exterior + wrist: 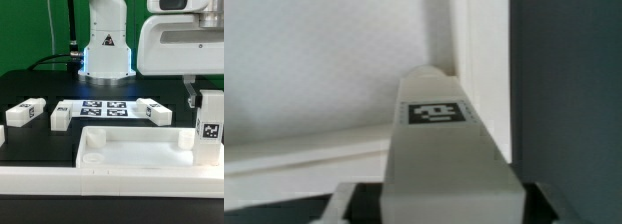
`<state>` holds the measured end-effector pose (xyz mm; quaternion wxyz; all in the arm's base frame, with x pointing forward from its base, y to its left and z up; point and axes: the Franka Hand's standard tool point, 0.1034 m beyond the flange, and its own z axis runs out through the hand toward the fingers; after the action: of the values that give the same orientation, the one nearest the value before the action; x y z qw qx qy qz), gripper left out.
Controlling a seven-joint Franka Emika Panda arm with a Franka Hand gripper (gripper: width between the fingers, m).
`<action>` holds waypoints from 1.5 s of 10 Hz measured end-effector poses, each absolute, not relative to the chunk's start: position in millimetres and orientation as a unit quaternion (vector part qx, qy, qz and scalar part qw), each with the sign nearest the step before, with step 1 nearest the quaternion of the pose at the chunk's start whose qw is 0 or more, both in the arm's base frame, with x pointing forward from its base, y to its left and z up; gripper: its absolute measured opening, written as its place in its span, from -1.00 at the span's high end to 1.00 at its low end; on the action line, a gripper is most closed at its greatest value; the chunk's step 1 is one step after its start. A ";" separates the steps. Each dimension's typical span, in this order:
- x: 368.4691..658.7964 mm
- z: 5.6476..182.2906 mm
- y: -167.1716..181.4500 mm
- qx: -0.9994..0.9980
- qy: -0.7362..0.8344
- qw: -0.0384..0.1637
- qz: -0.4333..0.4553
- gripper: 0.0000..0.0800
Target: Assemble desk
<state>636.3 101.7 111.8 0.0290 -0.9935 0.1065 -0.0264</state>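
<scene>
White plastic block leg (446, 150) with a square black-and-white tag, likely light, stiff and smooth, sits clenched in the pincer (206, 100) by its flat sides, white rimmed plastic tabletop (130, 134) just below.

The exterior view is bright and even; the white tabletop (130, 155) looks washed out, with soft shadows inside its rim. Blue light glows on the arm's base (105, 52), upper middle. The wrist view is dimmer, the leg (441, 150) blurred.
</scene>
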 end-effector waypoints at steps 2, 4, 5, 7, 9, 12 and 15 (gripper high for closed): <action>637.0 111.5 94.2 -0.986 0.164 0.026 -0.026 0.27; 637.7 111.7 88.5 -0.980 0.196 0.021 -0.027 0.27; 637.3 111.8 84.5 -0.974 0.223 0.018 -0.025 0.27; 637.2 111.8 80.6 -0.970 0.241 0.016 -0.024 0.26; 637.0 111.5 81.6 -0.970 0.239 0.017 -0.024 -0.14; 634.4 113.2 91.5 -0.972 0.231 0.018 -0.024 -0.59; 596.6 125.9 97.6 -0.981 0.192 0.021 -0.020 -0.62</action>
<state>596.6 97.6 125.9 0.0206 -0.9809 0.1924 -0.0195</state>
